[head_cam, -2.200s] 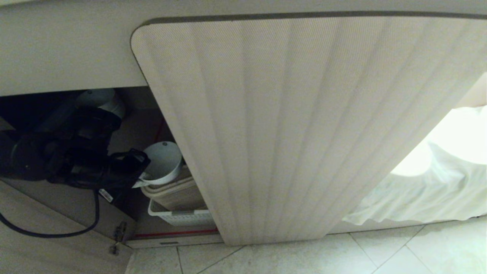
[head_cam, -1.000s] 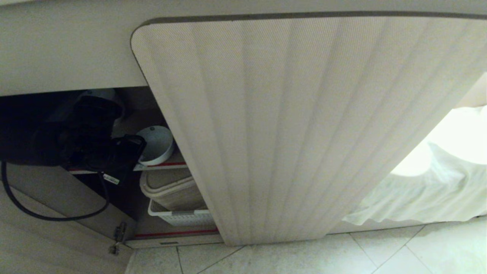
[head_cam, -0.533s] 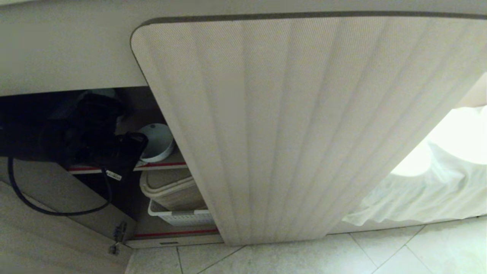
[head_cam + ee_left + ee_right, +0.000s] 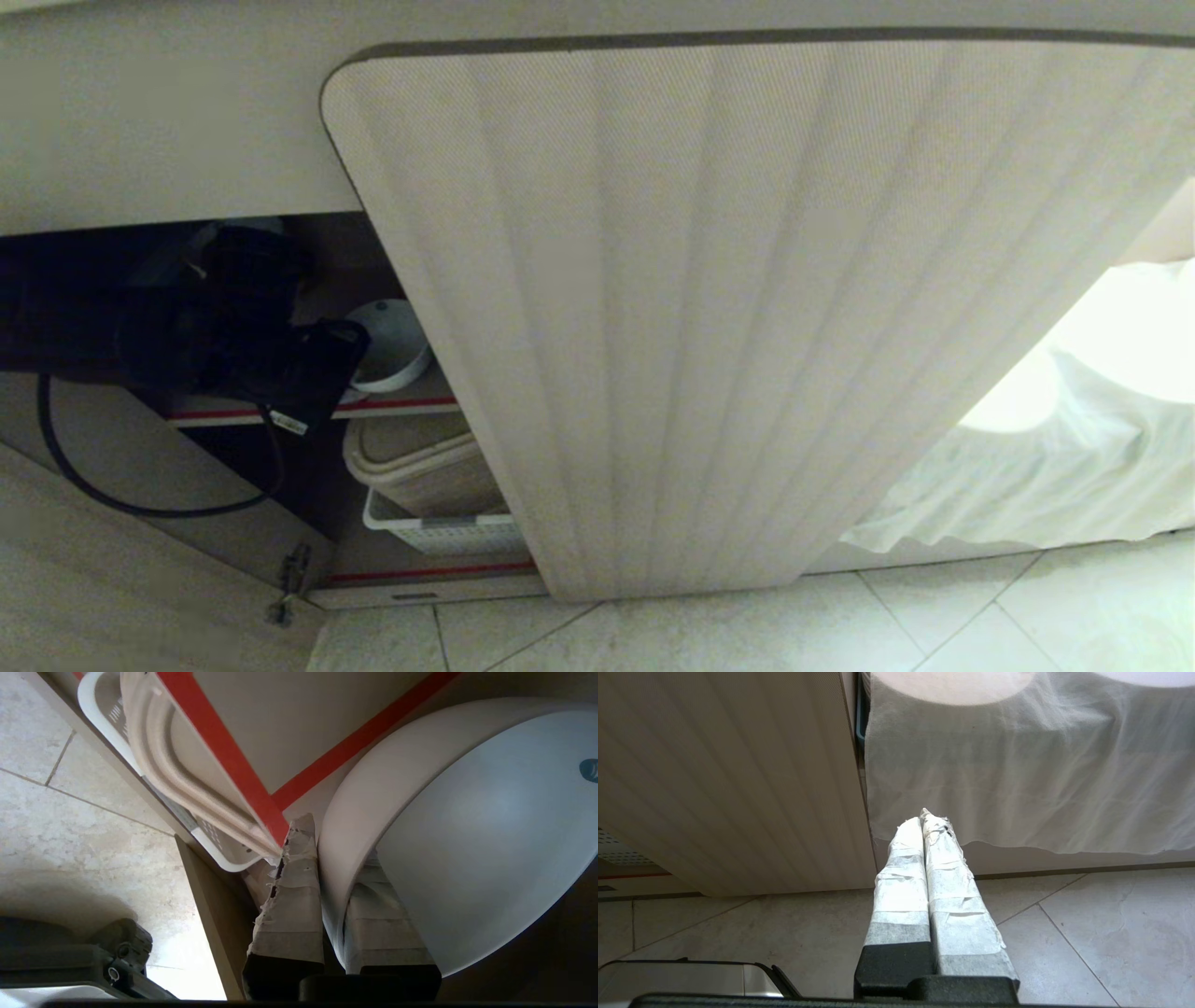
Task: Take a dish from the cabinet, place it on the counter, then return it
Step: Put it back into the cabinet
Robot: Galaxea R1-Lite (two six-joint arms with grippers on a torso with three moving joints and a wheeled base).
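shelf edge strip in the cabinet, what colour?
Red. The shelf edge strip shows best in the left wrist view, beside the white dish.

A home kitchen, seen low down: a beige cabinet with a vertically ribbed, rounded-corner door (image 4: 747, 317) holds red-edged shelves (image 4: 401, 405) storing a white perforated plastic basket (image 4: 448, 534) above pale marbled floor tiles (image 4: 840, 630). A thin white cloth (image 4: 1031, 765) curtains the neighbouring niche.

Pale marbled floor tiles (image 4: 934, 625) with thin grout lines; white cloth (image 4: 1046, 467) hangs brightly lit at right.
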